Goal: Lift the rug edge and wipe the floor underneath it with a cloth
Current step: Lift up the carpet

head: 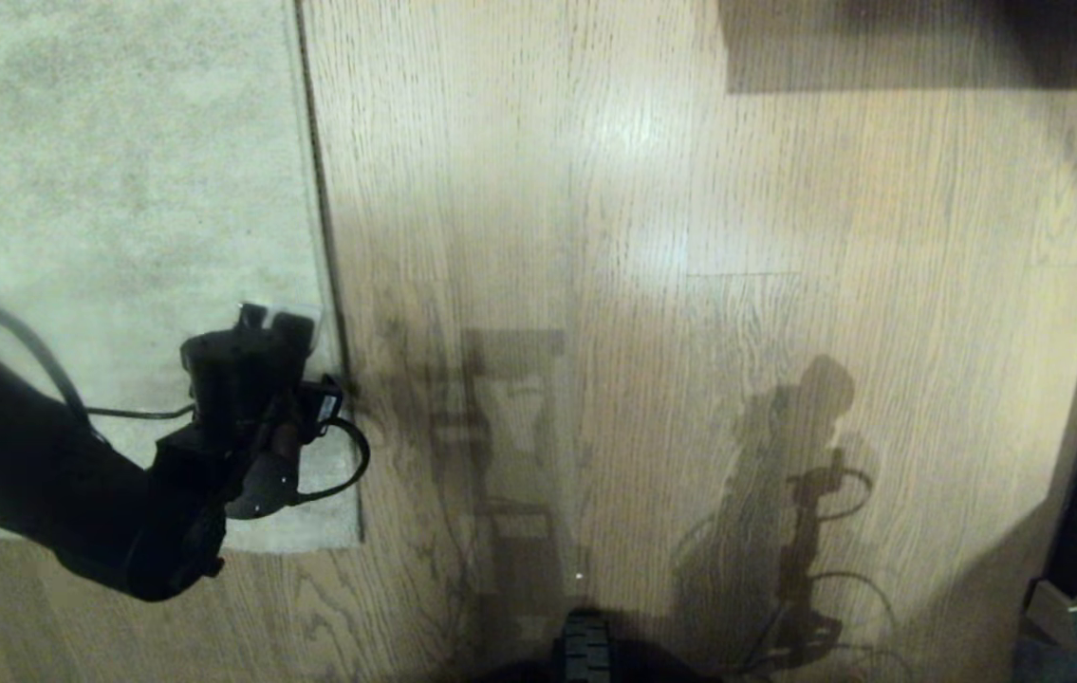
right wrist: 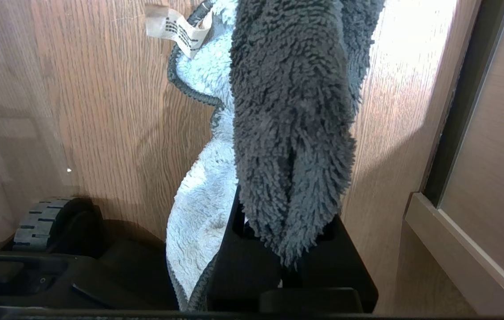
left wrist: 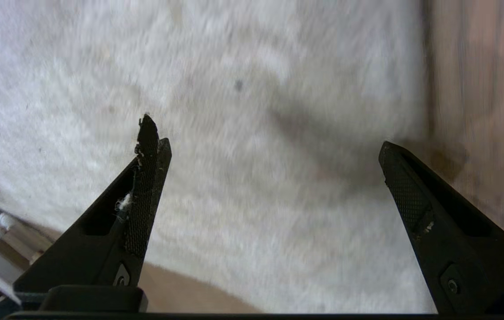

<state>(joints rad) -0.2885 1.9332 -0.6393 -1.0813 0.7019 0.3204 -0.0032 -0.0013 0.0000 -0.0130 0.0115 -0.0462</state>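
- My left pincer (head: 280,318) hangs over the near right corner of the rug, just inside the rug edge (head: 322,237), pointing down at the pile.
- Its jaws stand wide apart with nothing between them; in the left wrist view only pale rug shows in the gap, and a few bits of white fluff cling to one finger (left wrist: 145,186).
- The rug edge lies flat on the floor (head: 690,285), running away from me as a dark seam beside the glossy wood planks.
- My right pincer (right wrist: 287,249) is out of the head view; its jaws are clamped on the cloth (right wrist: 291,111).
- The cloth hangs from that pincer above the floor, dark grey shaggy side outward, pale blue side behind, with a white care tag (right wrist: 176,27) at its far end.
- A wheel (right wrist: 41,222) of my base sits on the floor near the cloth.
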